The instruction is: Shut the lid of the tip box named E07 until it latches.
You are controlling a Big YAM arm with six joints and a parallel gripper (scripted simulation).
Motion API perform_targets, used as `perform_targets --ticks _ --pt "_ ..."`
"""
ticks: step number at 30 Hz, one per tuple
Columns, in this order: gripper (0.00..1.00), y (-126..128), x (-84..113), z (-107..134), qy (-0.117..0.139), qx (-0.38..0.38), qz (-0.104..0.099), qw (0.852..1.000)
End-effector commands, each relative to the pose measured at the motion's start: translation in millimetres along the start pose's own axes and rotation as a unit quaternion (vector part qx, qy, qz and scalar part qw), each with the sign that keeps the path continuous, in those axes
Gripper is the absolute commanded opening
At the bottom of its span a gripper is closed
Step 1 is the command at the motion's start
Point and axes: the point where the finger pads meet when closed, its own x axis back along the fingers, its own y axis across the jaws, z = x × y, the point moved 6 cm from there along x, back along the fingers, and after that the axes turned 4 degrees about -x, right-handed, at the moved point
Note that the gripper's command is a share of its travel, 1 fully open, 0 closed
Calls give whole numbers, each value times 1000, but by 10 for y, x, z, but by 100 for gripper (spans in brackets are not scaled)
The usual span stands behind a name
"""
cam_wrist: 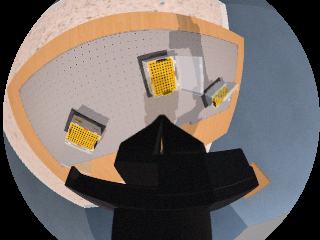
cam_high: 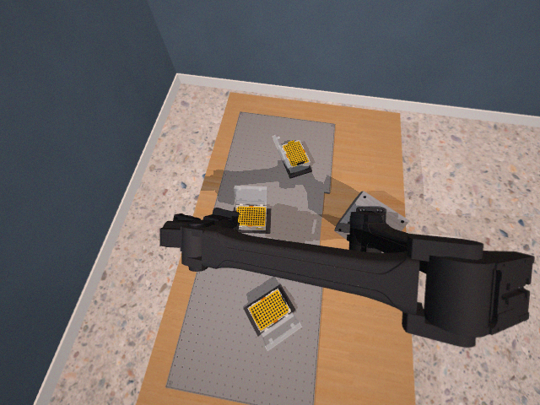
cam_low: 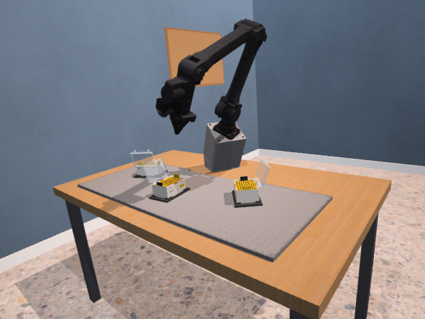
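Note:
My gripper is shut and empty, high above the board; the arm hides its fingertips in the top view. The H1 box has its clear lid standing open. The H2 box has its lid open toward H3. The H3 box has its lid open too. All three look seated in their dark plates, though locator fit is too small to judge. No sticker ID is readable.
The holder plates stand on a grey perforated board on a wooden table. The arm's grey base pedestal stands at the table's far side in the exterior view. The raised forearm passes between H1 and H2 in the top view.

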Motion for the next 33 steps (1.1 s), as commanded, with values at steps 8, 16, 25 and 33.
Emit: perform_targets --ticks 8,16,25,33 --pt "0 7 223 393 29 110 7 993" --pt "0 124 35 615 91 164 -26 982" --pt "0 244 -95 843 135 215 -60 965" --pt "0 366 -220 1121 178 261 -94 944"
